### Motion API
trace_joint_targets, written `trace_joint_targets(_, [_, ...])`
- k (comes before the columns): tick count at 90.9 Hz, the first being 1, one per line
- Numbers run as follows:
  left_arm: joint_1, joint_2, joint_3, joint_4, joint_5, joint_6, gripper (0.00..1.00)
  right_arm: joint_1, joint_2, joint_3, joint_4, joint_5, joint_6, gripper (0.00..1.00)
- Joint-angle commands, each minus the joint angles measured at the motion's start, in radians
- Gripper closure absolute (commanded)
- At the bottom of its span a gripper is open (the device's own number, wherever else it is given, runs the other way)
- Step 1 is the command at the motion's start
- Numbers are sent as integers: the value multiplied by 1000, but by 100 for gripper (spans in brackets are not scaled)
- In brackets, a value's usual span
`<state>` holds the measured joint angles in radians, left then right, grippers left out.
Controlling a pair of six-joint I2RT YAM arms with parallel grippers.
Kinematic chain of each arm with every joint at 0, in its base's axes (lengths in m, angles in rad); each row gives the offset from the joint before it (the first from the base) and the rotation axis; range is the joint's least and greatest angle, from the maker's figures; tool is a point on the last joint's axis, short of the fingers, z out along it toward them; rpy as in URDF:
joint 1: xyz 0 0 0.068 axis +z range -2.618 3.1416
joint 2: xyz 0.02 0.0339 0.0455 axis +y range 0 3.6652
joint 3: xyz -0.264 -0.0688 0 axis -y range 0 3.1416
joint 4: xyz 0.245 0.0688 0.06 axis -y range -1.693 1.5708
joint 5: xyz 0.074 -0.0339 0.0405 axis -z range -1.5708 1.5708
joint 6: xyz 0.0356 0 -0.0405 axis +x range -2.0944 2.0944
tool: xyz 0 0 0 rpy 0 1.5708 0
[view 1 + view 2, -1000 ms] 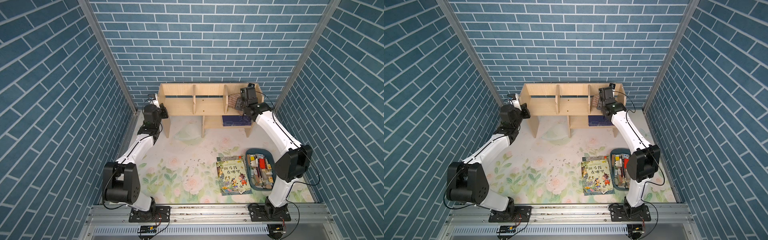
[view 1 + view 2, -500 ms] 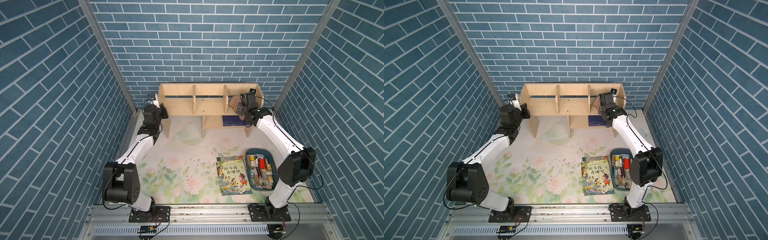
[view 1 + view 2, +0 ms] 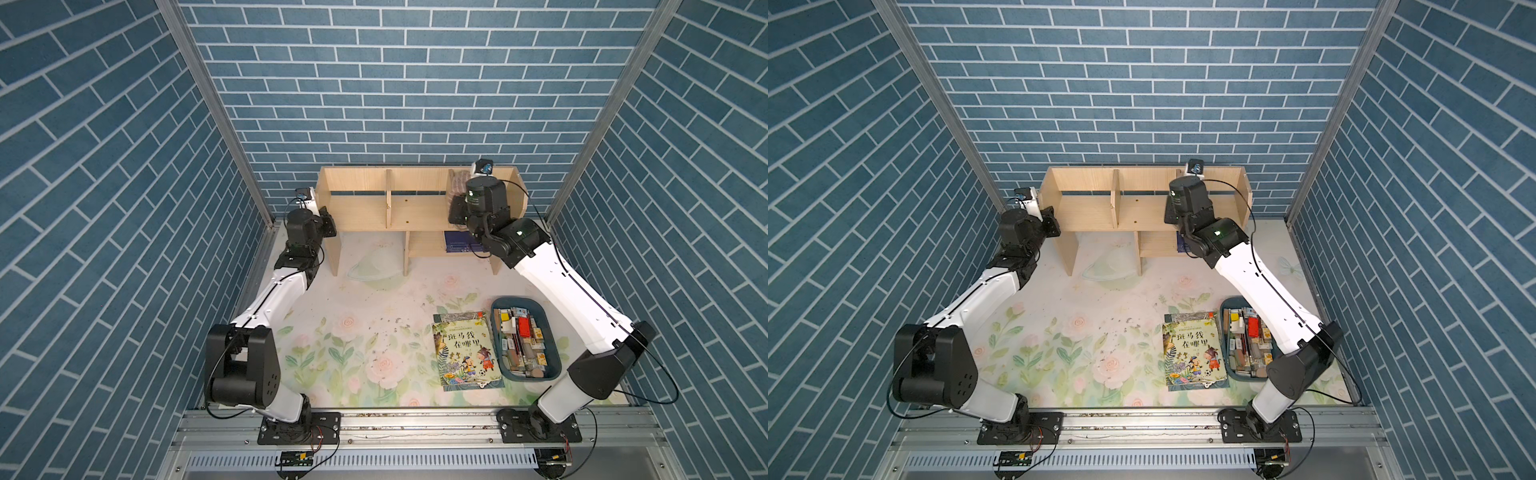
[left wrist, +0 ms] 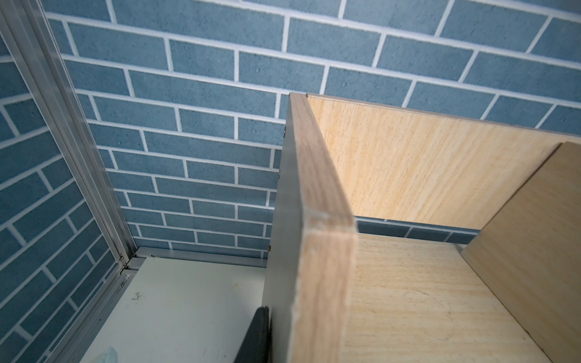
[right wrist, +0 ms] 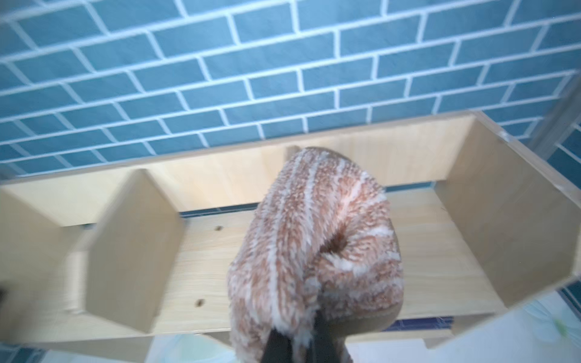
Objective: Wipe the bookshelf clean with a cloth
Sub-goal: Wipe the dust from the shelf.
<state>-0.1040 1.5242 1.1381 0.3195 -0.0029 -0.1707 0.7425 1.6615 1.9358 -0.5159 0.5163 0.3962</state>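
The floral-printed table (image 3: 365,303) carries, at its far edge against the blue brick wall, the low light-wood bookshelf (image 3: 419,212) with three upper compartments and a small lower shelf, where a dark blue book (image 3: 457,242) lies. Nearer the arm bases, well apart from the shelf, lie a colourful picture book (image 3: 465,351) and, just beside it, a blue tray (image 3: 550,345) packed with small items. The fluffy tan-pink cloth with white stripes (image 5: 314,239) is held bunched in front of the divider between the middle upper compartment and the one on the right arm's side, lifted off the shelf board. The right fingers (image 5: 276,347) are closed on its lower end. Of the left fingers (image 4: 256,336), one lies along the outer face of the shelf's side panel and the other is hidden, so whether they clamp it cannot be told. The cloth is being carried from this end compartment toward the middle one; the middle and far compartments and the lower shelf probably remain.
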Motion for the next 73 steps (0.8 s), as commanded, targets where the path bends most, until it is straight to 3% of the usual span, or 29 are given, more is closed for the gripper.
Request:
trace_joint_targets(1, [-26,28,-9,-59,150,-120,100,70,108,139,-22,20,-44,100])
trace_joint_targets(25, [-25,28,-12,-51,157,-128,100,126,366,455,-137,35,-13,100])
trace_joint_targets(39, [-25,25,-11,-45,167,-134,100,127,365,400,-132,39,-2,100])
trace_joint_targets(55, [-25,15,-11,-51,153,-136,100,126,275,214,-39,27,2,100])
trace_joint_targets(67, [-25,-21,-13,-68,101,-147,65,126,167,34,99,-54,-13,100])
trace_joint_targets(73, [-25,-48,-18,-71,63,-158,55,126,109,-51,169,-87,-21,100])
